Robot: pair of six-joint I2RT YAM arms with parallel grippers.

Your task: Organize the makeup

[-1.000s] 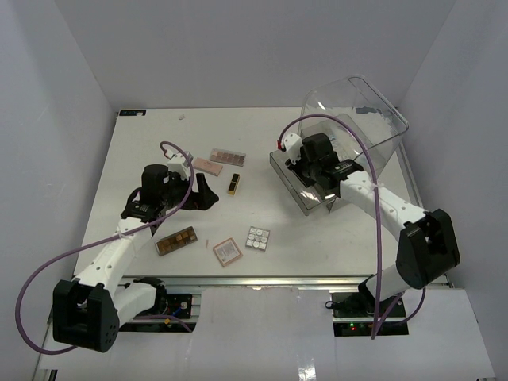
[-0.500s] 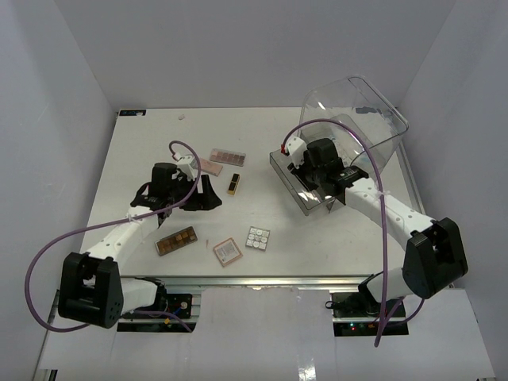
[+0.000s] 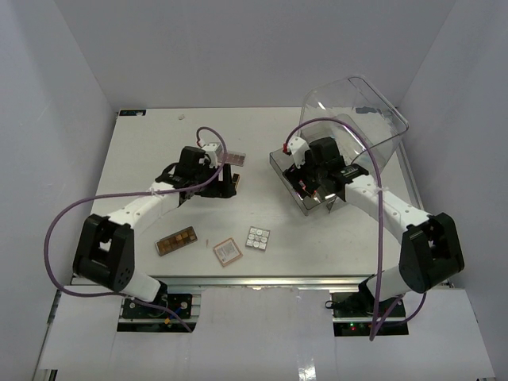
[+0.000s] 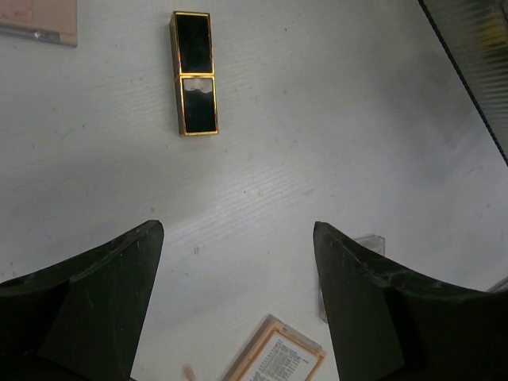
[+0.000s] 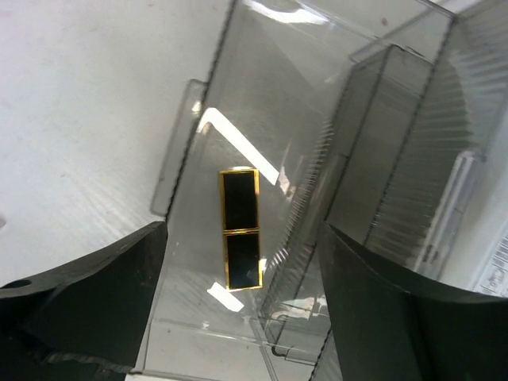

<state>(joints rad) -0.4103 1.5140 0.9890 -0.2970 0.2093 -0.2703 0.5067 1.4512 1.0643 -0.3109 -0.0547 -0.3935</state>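
While spread wide, left fingers (image 4: 95, 305) short of a gold-edged case (image 4: 195, 73), right fingers (image 5: 87, 298) over its twin (image 5: 240, 228) in the box (image 5: 381, 159).

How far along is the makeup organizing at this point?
Done: one black-and-gold case lies in a compartment of the clear box, under the open right fingers. In hand: nothing; the open left fingers hover above a second gold-trimmed case on the table. Left: brown palette, pinkish compact, grid palette, pink palette.
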